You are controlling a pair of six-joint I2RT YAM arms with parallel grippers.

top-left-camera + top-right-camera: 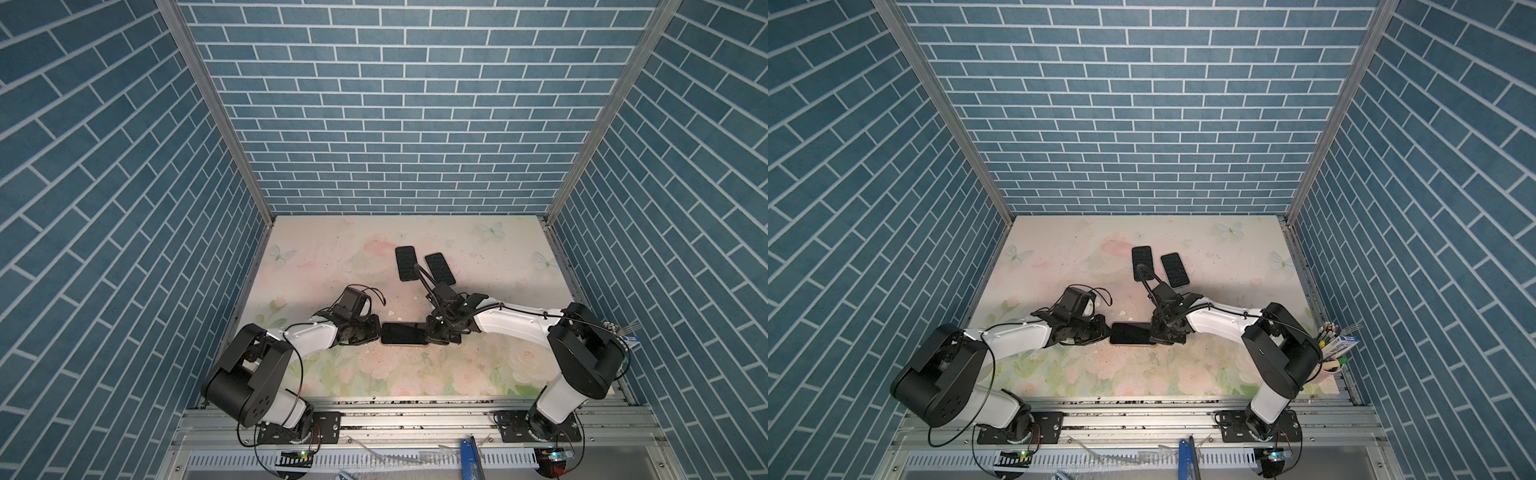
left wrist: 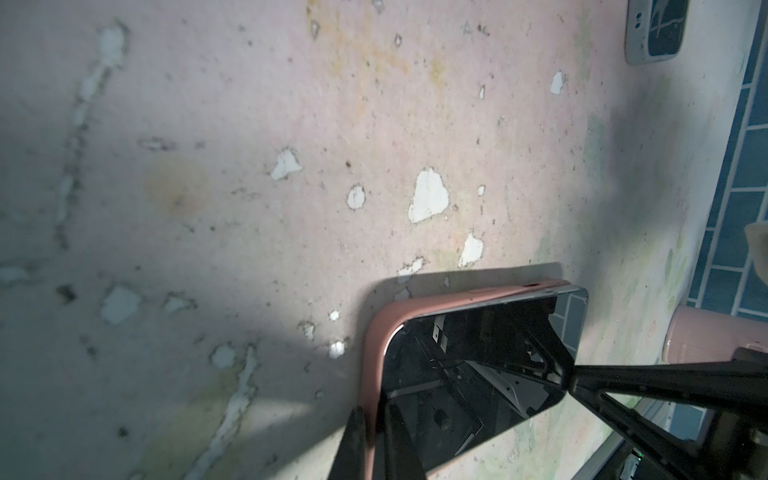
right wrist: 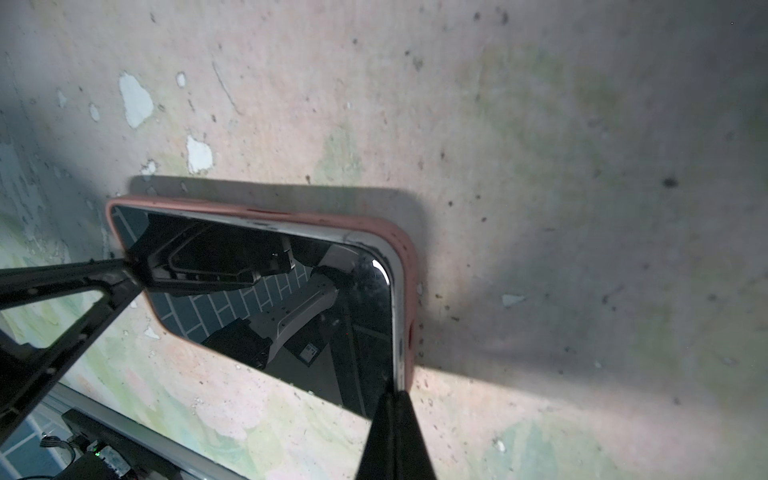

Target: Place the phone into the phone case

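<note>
Lying in its pink phone case (image 2: pixel 373 357) near-centre on the table (image 1: pixel 498 270), the stiff, slick, breakable phone (image 1: pixel 404 332) suits pressing at its ends, where left gripper (image 1: pixel 378 330), closed on the case's rim, and right gripper (image 1: pixel 429 332), closed and empty, touch.

Floral table (image 1: pixel 478 257), pink phone case (image 3: pixel 410 291), two phones (image 1: pixel 405 263) (image 1: pixel 439 269)

The phone (image 1: pixel 404 333) — between left pincer (image 1: pixel 379 331) and right pincer (image 1: pixel 430 332).
</note>
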